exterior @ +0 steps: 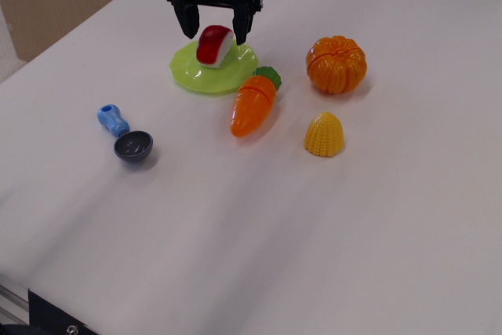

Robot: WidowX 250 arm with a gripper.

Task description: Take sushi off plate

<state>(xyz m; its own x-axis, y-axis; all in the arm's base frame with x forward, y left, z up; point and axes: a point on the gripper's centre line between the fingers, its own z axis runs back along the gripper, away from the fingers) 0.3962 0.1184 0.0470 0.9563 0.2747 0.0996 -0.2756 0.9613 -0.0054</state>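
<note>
- Black two-finger robot gripper (pixel 215 33) is hanging over the far-left part of the tabletop, above the back half of the plate.
- Fingers are standing wide apart, one tip on each side of the sushi; a gap is showing on both sides, so nothing is being held.
- Small glossy plastic toy sushi, red top over white rounded base (pixel 214 45), is sitting on the plate, slightly tilted, roughly at its middle.
- Round lime-green plastic toy plate with scalloped rim (pixel 190 77) is lying flat on the white tabletop (pixel 259 225), towards the far edge, left of centre.
- Orange plastic toy carrot with green top (pixel 254 102) is lying just beside the plate's near-right rim, green end pointing to the far edge, tip pointing to the near edge; whether it is touching the rim, I cannot tell.
- Ribbed orange plastic toy pumpkin (pixel 336 63) is sitting right of the carrot, well apart from the plate, nearer the far-right corner.
- Yellow cone-shaped plastic toy corn piece (pixel 325 133) is standing nearer the front edge than the pumpkin, right of the carrot's tip.
- Small dark grey bowl-shaped scoop with blue handle (pixel 128 137) is lying near the left edge, well apart from the plate, handle pointing to the far-left corner.
</note>
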